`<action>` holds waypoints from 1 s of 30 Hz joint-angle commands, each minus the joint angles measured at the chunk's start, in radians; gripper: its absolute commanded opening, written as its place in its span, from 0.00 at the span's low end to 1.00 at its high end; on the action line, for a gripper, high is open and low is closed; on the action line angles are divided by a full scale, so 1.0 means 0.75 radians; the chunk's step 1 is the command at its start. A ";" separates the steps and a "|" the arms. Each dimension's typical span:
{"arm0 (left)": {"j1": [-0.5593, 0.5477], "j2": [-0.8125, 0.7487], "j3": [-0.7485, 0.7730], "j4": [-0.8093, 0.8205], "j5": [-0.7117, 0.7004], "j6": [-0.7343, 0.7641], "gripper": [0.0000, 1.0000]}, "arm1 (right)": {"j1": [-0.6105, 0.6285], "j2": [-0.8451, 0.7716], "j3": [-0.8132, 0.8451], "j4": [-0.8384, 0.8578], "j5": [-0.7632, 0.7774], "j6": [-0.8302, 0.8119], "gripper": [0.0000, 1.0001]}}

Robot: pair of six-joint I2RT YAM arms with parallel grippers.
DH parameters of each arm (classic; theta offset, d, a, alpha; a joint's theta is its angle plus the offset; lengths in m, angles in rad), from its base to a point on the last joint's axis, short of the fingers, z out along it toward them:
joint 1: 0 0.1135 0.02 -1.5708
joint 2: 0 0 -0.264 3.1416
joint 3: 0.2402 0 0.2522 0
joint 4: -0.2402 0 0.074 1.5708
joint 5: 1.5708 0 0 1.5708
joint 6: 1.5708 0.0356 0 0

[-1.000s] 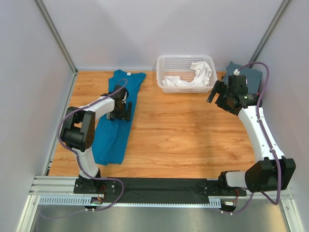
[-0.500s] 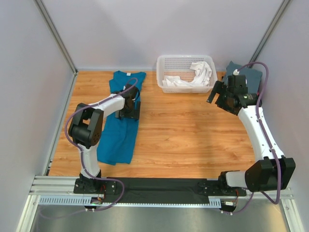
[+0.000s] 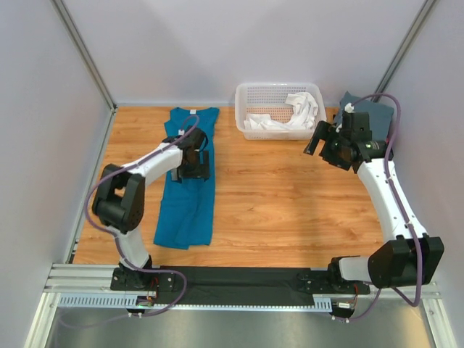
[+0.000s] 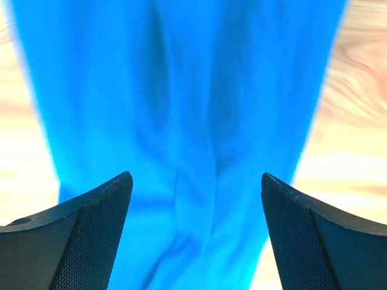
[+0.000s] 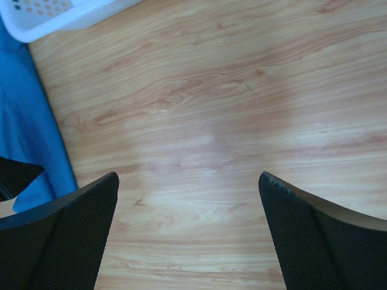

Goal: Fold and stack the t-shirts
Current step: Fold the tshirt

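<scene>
Two grippers are showing their fingers spread wide, and neither is holding anything. The left gripper (image 3: 194,165) is hanging over the teal shirt (image 3: 185,217); whether it is touching the cloth is not clear. That shirt is lying as a long narrow strip at nine o'clock on the table (image 3: 290,203), its neck end pointing to twelve. The right gripper (image 3: 317,140) is hanging over bare wood at about two o'clock, near the basket (image 3: 246,93), where a white shirt (image 3: 293,112) is lying crumpled. A grey shirt (image 3: 377,112) is sitting folded in the far corner behind it. The teal cloth is looking light, thin and limp, so it is likely going to sag and slide on the smooth wood unless all layers are pinched together. Gripping the hem corners at six o'clock is looking soundest.
</scene>
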 commanded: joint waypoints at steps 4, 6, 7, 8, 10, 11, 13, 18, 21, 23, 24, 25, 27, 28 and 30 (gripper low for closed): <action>0.001 -0.505 -0.134 -0.044 -0.009 -0.109 0.95 | 0.222 -0.059 -0.017 0.090 -0.176 -0.030 1.00; 0.001 -0.644 -0.244 -0.063 0.002 -0.133 0.95 | 0.307 -0.065 -0.074 0.131 -0.190 0.017 1.00; 0.001 -0.689 -0.293 -0.073 0.026 -0.146 0.95 | 0.388 -0.065 -0.102 0.159 -0.202 0.078 1.00; 0.001 -0.781 -0.401 -0.077 0.040 -0.164 0.95 | 0.429 -0.061 -0.173 0.226 -0.216 0.122 0.98; 0.001 -0.881 -0.520 -0.073 0.087 -0.235 0.93 | 0.562 -0.053 -0.249 0.319 -0.259 0.203 0.92; 0.001 -0.987 -0.632 -0.067 0.102 -0.256 0.90 | 0.611 -0.026 -0.284 0.410 -0.259 0.303 0.88; 0.001 -1.098 -0.733 -0.052 0.142 -0.323 0.85 | 0.752 0.035 -0.354 0.531 -0.259 0.385 0.81; 0.003 -1.364 -0.972 0.011 0.190 -0.420 0.70 | 1.018 0.217 -0.371 0.648 -0.196 0.555 0.68; 0.003 -1.393 -1.042 0.038 0.210 -0.448 0.64 | 1.113 0.340 -0.362 0.673 -0.176 0.604 0.67; 0.003 -1.391 -1.083 0.054 0.218 -0.456 0.64 | 1.152 0.411 -0.362 0.726 -0.180 0.633 0.65; 0.003 -1.395 -1.093 0.056 0.218 -0.457 0.64 | 1.188 0.434 -0.364 0.746 -0.186 0.666 0.64; 0.003 -1.401 -1.101 0.044 0.214 -0.461 0.64 | 1.205 0.474 -0.364 0.789 -0.188 0.680 0.63; 0.003 -1.432 -1.116 0.011 0.180 -0.463 0.64 | 1.254 0.518 -0.350 0.814 -0.190 0.705 0.62; 0.003 -1.446 -1.120 0.001 0.163 -0.463 0.63 | 1.268 0.556 -0.344 0.830 -0.192 0.721 0.61; 0.003 -1.493 -1.132 -0.024 0.135 -0.463 0.62 | 1.301 0.591 -0.317 0.836 -0.186 0.733 0.61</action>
